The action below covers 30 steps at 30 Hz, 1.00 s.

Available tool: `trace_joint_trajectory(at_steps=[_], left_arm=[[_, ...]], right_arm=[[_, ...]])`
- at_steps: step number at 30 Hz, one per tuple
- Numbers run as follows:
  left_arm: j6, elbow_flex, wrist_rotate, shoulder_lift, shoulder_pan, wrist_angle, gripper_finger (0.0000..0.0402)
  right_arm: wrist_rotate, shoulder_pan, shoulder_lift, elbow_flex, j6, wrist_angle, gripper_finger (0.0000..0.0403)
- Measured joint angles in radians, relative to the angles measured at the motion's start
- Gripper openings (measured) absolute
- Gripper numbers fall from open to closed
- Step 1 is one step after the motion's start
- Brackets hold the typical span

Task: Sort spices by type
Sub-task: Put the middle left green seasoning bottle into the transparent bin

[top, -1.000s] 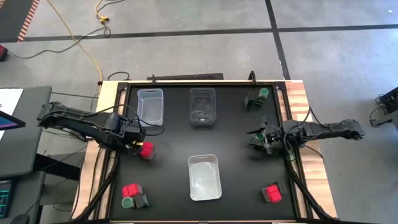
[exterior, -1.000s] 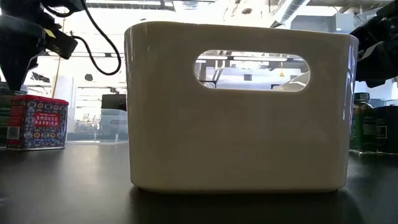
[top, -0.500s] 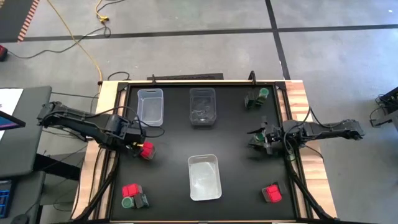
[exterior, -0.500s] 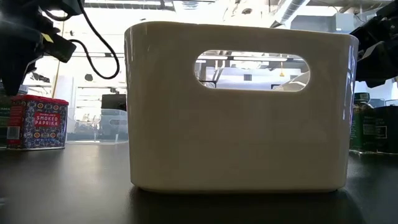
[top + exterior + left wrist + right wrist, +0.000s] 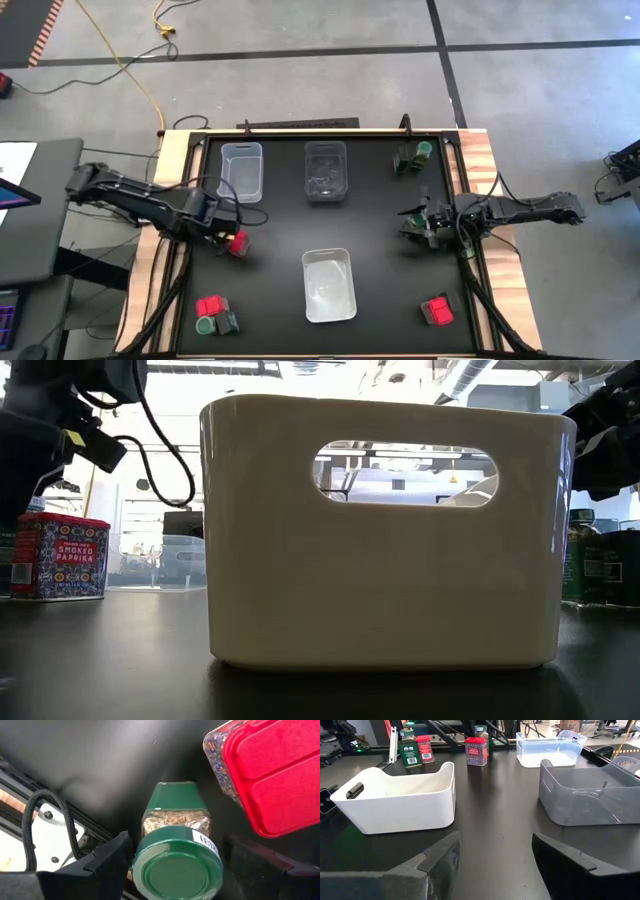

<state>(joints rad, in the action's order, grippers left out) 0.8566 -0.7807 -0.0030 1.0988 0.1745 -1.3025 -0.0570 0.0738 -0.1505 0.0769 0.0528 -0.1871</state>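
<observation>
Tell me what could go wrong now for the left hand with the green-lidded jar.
The green-lidded jar sits between the left hand's open fingers, with the red tin very close beside it. One finger could bump that tin while closing. The grip also looks set near the lid, so the jar might tilt or slip when lifted.

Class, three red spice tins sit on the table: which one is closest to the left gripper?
The red tin at the table's left edge, right beside the left gripper; the other two sit near the front corners.
</observation>
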Motion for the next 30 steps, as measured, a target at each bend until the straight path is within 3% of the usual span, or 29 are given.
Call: trace_joint_trajectory(at_steps=[11, 21, 30], left_arm=[[0.002, 0.000, 0.025, 0.029, 0.000, -0.016, 0.0285], [0.036, -0.001, 0.034, 0.028, 0.000, -0.034, 0.0191], [0.110, -0.002, 0.045, 0.029, 0.000, -0.021, 0.0191]], right_arm=[[0.000, 0.000, 0.000, 0.000, 0.000, 0.000, 0.0277], [0.000, 0.000, 0.000, 0.000, 0.000, 0.000, 0.0277], [0.000, 0.000, 0.000, 0.000, 0.000, 0.000, 0.0277]])
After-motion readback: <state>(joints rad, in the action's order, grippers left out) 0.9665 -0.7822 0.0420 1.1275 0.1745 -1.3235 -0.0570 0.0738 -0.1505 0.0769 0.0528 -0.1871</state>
